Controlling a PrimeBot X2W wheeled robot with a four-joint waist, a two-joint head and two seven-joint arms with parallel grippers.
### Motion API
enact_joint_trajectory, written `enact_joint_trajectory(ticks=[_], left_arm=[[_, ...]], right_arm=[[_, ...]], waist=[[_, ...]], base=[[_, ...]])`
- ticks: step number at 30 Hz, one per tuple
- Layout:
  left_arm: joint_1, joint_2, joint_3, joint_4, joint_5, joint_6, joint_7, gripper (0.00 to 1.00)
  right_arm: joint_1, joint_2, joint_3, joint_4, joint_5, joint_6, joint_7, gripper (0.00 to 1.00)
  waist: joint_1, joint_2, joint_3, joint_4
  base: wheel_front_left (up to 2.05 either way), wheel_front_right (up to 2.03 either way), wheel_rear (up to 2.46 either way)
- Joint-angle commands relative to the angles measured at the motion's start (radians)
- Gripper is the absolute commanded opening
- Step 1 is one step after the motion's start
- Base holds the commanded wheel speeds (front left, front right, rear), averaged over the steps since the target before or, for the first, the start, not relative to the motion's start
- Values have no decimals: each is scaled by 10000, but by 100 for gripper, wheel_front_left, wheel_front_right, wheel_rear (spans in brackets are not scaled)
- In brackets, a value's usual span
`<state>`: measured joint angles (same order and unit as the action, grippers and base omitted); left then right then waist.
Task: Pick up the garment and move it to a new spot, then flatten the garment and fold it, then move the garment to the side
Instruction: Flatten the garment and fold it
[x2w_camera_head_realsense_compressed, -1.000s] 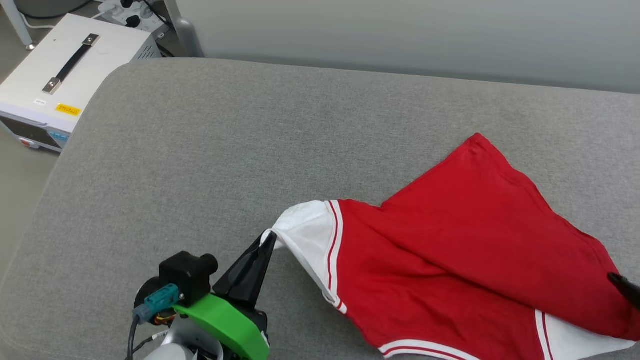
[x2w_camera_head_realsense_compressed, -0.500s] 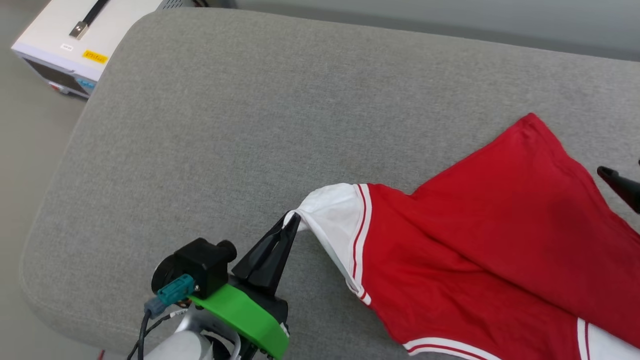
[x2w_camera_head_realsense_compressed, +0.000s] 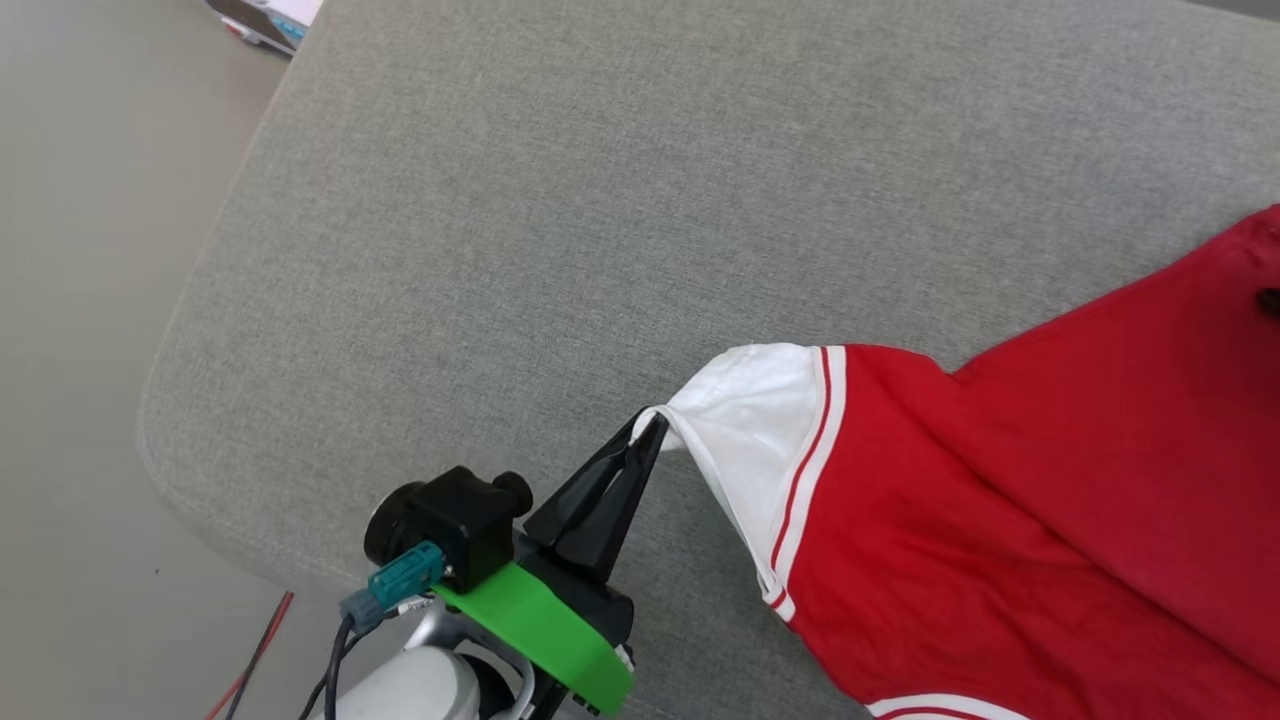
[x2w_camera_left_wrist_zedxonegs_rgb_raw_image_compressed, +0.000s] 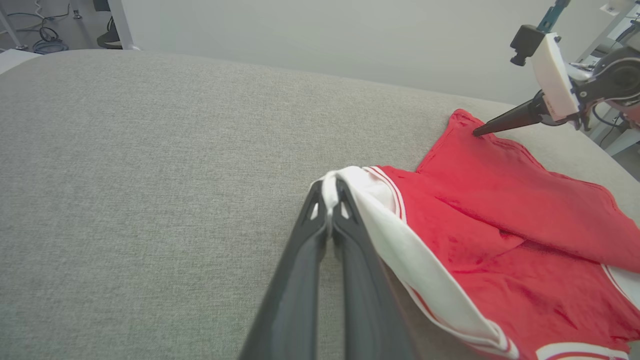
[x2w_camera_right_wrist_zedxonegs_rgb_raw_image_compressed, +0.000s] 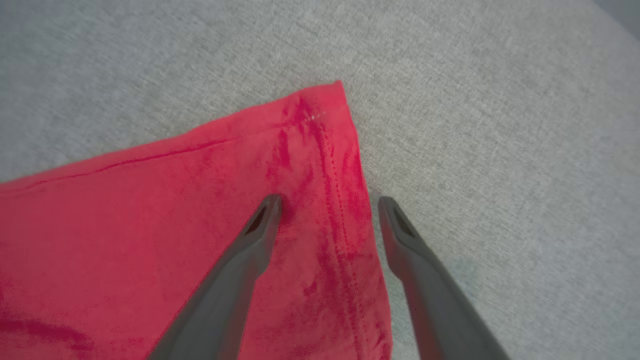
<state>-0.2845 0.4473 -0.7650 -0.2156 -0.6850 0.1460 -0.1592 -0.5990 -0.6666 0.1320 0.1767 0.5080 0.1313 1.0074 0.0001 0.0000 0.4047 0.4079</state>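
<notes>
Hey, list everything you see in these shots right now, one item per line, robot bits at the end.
garment: one, red with white red-striped sleeves, on the cushion's right part
cushion: one, grey, under the garment
device: one, white, corner visible beyond the cushion's far left
wires: two, red and black, on the floor below the cushion's near edge
floor: one, beige, left of the cushion
left claw: one, black, shut on the garment's white sleeve
right claw: one, dark, open, straddling the garment's far hem
</notes>
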Motion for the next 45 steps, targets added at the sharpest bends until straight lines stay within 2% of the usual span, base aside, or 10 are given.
enact_joint_trajectory(ticks=[1, 9, 10, 11, 19, 26, 35, 45], left_arm=[[-195, -88, 16, 30, 44, -45, -81, 0], [-281, -199, -28, 217, -6, -180, -226, 0], [-287, -197, -33, 247, -8, -191, -233, 0], [-306, -200, -17, 308, -30, -196, -256, 0], [-277, -38, 138, 398, -104, -99, -263, 0], [-197, 258, 238, 390, -166, -19, -122, 0], [48, 1081, 663, -50, -315, 288, 222, 0], [-792, 1808, 1614, -662, -661, 295, 592, 0]], right_arm=[[-163, -94, 86, 120, -124, -6, -55, 100], [-19, -410, 784, 748, 45, -6, -135, 100], [11, -437, 880, 806, 85, -6, -123, 76], [44, -501, 1052, 931, 215, -6, -144, 0], [-207, -270, 876, 1353, 392, -6, -977, 0], [-251, 18, 859, 1606, 657, -6, -2277, 0], [-170, 1, 1074, 1434, 1208, -6, -4157, 0], [-186, -310, 1021, 410, 1664, -6, -5285, 0]], waist=[[-1, 0, 390, 418], [-1, 0, 512, 648], [-1, 0, 500, 656], [-1, 0, 450, 661], [-1, 0, -62, 374], [-1, 0, -947, -149], [-1, 0, -2341, -1186], [-1, 0, -3297, -2462]], base=[[0, 0, 0], [0, 0, 0], [0, 0, 0], [0, 0, 0], [0, 0, 0], [0, 0, 0], [0, 0, 0], [0, 0, 0]])
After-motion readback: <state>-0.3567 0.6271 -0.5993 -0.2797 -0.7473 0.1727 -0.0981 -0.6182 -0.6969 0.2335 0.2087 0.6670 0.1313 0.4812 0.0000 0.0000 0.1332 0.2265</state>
